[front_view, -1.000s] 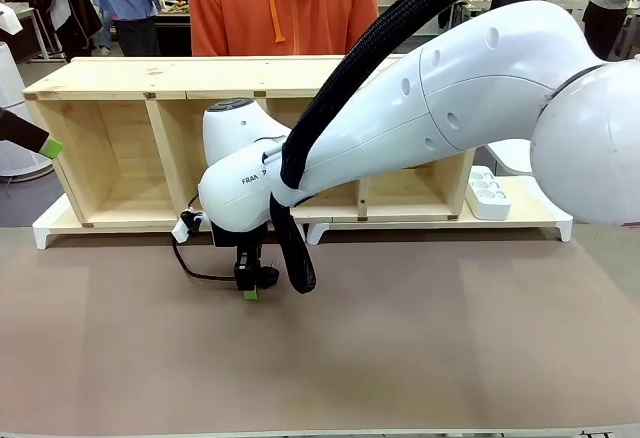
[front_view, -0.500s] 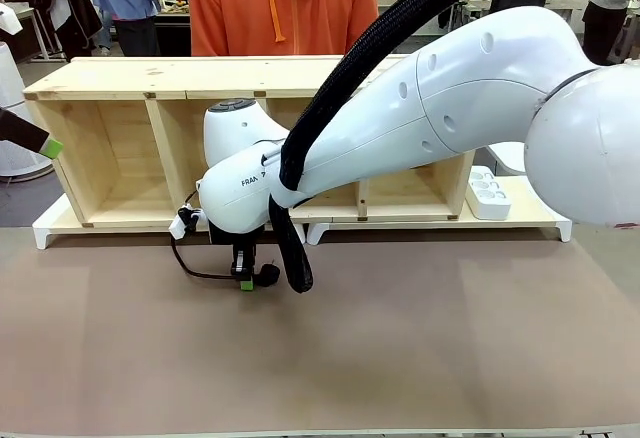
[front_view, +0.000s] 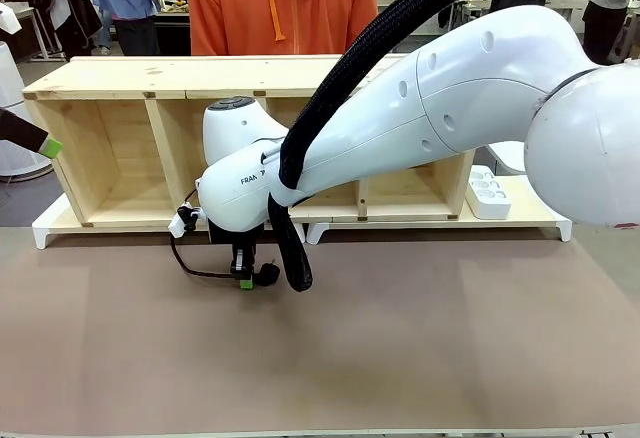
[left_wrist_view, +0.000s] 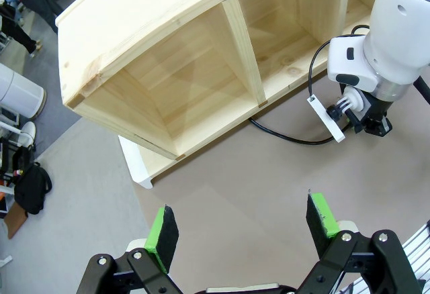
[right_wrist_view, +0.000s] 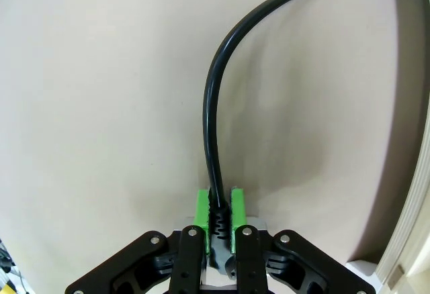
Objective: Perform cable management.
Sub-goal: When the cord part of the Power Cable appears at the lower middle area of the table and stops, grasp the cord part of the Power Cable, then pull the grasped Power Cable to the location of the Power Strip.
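The cable [front_view: 195, 270] is a thin black cord that loops out from the shelf's foot onto the brown tabletop. My right gripper [front_view: 245, 278] points straight down at the table and is shut on the cable's ribbed end by the plug [front_view: 268, 275]. In the right wrist view the cable [right_wrist_view: 211, 126] curves up and away from between the green pads [right_wrist_view: 200, 213]. My left gripper [left_wrist_view: 242, 221] hangs open and empty high above the table's left end. From up there I see the cable [left_wrist_view: 285, 136] and the right gripper [left_wrist_view: 371, 116] near the shelf.
A long wooden shelf [front_view: 150, 78] with open compartments lies along the table's far side on a white base. A white power strip [front_view: 488, 194] sits at its right end. A person in an orange hoodie [front_view: 283, 3] stands behind the shelf. The thick braided arm sleeve [front_view: 292, 248] hangs beside the right gripper.
My right gripper has shifted slightly left and closed on the cable's end. It has held still for the last half second. The left arm has not moved.
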`<state>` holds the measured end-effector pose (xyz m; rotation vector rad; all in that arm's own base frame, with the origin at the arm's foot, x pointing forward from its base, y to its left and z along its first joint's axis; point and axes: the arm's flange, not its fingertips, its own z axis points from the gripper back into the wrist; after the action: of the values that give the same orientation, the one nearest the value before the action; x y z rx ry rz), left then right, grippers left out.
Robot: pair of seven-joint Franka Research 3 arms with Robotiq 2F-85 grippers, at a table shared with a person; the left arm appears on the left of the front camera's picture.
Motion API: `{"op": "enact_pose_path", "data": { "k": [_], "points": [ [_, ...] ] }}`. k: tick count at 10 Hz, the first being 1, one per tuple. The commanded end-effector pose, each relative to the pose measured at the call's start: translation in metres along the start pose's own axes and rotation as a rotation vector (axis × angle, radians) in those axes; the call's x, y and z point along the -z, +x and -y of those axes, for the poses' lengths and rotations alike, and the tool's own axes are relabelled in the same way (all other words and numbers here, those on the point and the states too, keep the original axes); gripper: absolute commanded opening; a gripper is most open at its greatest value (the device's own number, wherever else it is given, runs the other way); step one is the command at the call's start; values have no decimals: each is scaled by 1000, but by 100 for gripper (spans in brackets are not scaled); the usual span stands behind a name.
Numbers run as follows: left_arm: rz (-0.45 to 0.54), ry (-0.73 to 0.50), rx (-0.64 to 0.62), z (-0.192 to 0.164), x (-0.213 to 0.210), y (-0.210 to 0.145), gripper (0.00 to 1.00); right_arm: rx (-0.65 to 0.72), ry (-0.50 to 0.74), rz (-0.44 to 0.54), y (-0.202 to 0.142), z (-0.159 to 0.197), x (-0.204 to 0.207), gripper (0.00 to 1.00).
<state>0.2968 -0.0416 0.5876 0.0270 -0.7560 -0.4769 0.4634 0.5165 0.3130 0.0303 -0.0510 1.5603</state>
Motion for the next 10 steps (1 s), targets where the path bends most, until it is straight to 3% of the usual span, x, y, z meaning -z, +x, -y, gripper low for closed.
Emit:
{"op": "enact_pose_path", "data": {
  "k": [1, 10],
  "points": [
    [1, 1, -1, -1, 1, 0, 100, 0, 0, -1, 0, 0, 0, 0],
    [1, 1, -1, -1, 1, 0, 100, 0, 0, -1, 0, 0, 0, 0]
  ]
}}
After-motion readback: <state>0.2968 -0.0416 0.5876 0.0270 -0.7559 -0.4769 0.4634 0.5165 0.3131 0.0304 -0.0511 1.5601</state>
